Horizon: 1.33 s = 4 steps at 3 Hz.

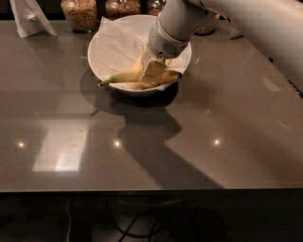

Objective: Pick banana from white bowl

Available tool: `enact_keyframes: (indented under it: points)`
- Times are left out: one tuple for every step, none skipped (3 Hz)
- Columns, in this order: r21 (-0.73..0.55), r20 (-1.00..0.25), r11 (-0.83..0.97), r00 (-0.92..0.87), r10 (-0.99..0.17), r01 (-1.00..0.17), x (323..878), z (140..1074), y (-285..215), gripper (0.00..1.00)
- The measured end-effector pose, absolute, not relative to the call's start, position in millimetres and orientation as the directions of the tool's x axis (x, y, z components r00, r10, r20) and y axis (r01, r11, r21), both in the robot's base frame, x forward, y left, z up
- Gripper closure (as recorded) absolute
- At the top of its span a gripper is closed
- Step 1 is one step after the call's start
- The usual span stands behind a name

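The white bowl (96, 62) stands at the back middle of the dark table, lined with crumpled white paper. A yellow banana (120, 77) lies across its front part, with its stem end reaching over the left rim. My gripper (152, 72) reaches down into the bowl from the upper right and is half open over the middle of the banana. My white arm hides the bowl's right back part.
Glass jars (79, 13) of grain stand in a row behind the bowl. A white folded paper item (31, 20) stands at the back left. The table's front edge (151, 190) runs across the bottom, with cables on the floor below.
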State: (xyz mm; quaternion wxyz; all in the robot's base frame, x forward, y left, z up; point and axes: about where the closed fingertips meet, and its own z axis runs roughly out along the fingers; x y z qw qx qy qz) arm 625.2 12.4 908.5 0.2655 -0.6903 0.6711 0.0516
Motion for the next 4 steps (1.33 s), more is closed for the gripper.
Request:
enact_keyframes:
  points:
    - [-0.275,-0.431,0.044,0.082,-0.899,-0.961,627,901,17,0.49]
    - [-0.247,-0.431,0.043,0.070,-0.900,-0.968,628,892,20,0.45]
    - [-0.231,-0.430,0.036,0.069,-0.900,-0.972,628,884,24,0.50]
    - [-0.226,-0.430,0.032,0.071,-0.900,-0.974,627,882,26,0.69]
